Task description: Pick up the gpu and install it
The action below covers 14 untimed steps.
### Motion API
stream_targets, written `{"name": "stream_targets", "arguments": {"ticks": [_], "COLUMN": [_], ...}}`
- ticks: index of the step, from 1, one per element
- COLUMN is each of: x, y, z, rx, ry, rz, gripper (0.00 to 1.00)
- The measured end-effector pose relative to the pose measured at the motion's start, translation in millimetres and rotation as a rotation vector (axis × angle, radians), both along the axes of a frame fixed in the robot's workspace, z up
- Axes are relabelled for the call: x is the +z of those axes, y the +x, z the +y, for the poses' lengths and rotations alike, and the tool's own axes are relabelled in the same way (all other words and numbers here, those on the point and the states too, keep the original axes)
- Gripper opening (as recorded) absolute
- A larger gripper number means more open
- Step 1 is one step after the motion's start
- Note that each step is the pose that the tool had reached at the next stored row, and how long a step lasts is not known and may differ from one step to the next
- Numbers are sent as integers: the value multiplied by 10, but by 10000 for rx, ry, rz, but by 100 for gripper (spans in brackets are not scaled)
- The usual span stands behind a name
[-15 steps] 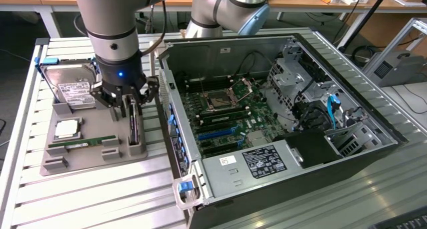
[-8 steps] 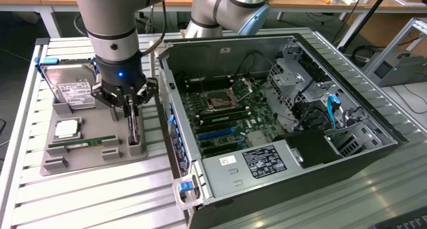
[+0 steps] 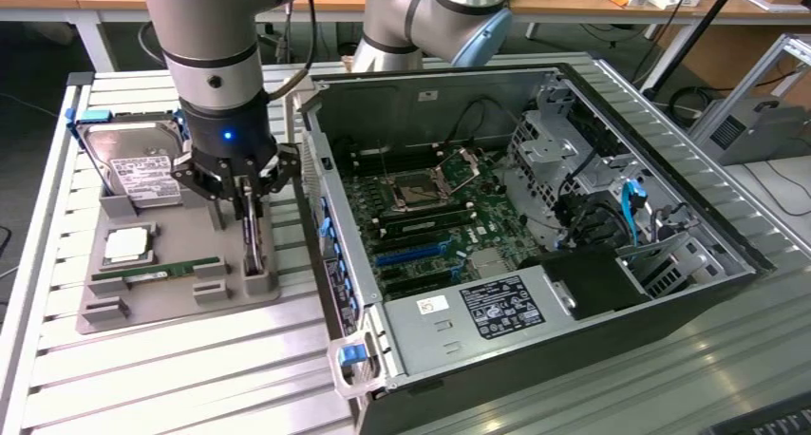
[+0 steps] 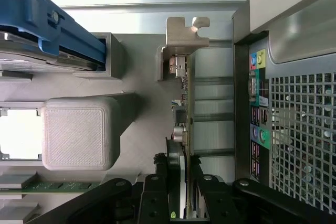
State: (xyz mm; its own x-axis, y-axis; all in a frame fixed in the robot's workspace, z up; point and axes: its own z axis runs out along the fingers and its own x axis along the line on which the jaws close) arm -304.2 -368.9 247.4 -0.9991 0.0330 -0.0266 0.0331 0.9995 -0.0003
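On the exterior view's left, a grey moulded tray (image 3: pixel 165 307) lies on the slatted counter (image 3: pixel 51 359). Its pockets give each part a fixed place, presumably so the arm can find it. A hard drive (image 3: pixel 137 174) with blue side rails leans in the far cradle, with a processor chip (image 3: pixel 128 245) lying flat nearer the camera and a narrow RAM stick (image 3: pixel 159 270) in its groove nearer still.

At the tray's edge nearest the case, the gpu (image 3: pixel 254 250) stands on its long edge in a slotted holder. This leaves both flat faces clear for a pinch from above. The gripper (image 3: pixel 241 212) comes straight down over it, one finger on each face. In the wrist view the card runs edge-on between the fingers with no gap to either side, so I judge them clamped on the gpu. Its silver bracket (image 4: pixel 181 38) sits at the far end, clear of the grasp, and the card's lower edge appears to rest in the holder, so it is not yet lifted.

Just to the right lies the open computer case (image 3: pixel 431 98), set on its side so that the motherboard (image 3: pixel 419 226) faces up. That lets a card go in vertically. A blue expansion slot (image 3: pixel 412 253) sits near the case's tray side, and nothing is seated in it.
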Motion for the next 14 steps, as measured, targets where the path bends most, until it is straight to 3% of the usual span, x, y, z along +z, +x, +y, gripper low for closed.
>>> {"name": "stream_targets", "arguments": {"ticks": [14], "x": [35], "y": [0], "z": [0], "rx": [0], "ry": [0], "rz": [0], "gripper": [27]}}
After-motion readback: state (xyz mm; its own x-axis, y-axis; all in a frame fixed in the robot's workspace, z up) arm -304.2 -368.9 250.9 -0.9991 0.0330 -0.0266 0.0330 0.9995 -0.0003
